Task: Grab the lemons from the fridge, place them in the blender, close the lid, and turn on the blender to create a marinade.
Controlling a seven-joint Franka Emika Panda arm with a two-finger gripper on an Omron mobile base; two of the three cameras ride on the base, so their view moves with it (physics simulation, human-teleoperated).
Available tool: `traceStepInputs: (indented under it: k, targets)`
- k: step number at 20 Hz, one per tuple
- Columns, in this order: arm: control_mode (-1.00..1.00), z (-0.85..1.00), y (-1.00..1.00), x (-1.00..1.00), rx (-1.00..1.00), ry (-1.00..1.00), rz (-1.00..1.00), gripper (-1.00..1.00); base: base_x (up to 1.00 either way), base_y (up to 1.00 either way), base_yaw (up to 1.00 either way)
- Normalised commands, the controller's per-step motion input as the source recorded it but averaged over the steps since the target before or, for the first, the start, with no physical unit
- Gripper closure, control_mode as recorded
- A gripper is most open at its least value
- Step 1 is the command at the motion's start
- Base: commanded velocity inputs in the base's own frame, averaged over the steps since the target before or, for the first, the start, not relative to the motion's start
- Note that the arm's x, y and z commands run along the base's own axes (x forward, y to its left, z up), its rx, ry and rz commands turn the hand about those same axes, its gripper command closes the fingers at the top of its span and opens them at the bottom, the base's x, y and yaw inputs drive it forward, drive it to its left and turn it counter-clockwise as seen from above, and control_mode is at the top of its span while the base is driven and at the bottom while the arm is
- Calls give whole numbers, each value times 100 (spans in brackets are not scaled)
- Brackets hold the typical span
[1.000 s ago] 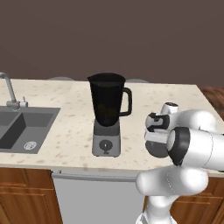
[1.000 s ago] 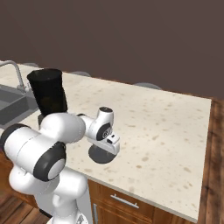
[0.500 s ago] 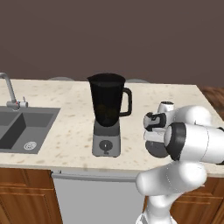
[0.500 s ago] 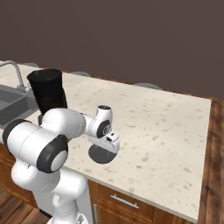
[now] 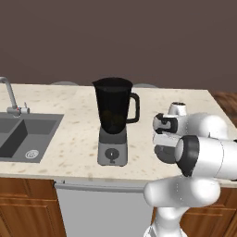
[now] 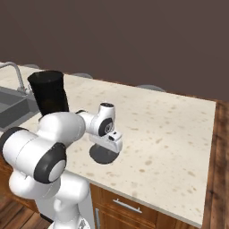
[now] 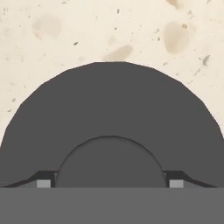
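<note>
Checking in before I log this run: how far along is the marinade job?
The blender stands on the counter, its jar mouth uncovered; whether the lemons are inside cannot be seen. In hand: the gripper holds the lid just off the counter, fingertips flanking its centre knob. Left: fit the lid, then turn the dial.

The lid (image 7: pixel 111 118) looks like matt dark grey plastic, smooth, held just above a pale speckled stone counter (image 6: pixel 170 120). The blender (image 5: pixel 114 121) has a glossy near-black jar on a dull grey base. Below, the cabinets (image 5: pixel 25 208) are warm brown wood, and the sink (image 5: pixel 23 136) is matt grey.
</note>
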Motion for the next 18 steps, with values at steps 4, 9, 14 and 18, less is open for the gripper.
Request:
traceStepInputs:
  k: [4, 9, 14, 18]
  targets:
    - [-100, 92, -2, -29, 5, -5, -1, 100, 0, 0, 0]
    - [-100, 100, 0, -58, 3, -16, 0, 100, 0, 0, 0]
    - [-100, 100, 0, -56, 0, -23, 0, 100, 0, 0, 0]
    - [-100, 100, 4, -39, 0, -24, 0, 100, 0, 0, 0]
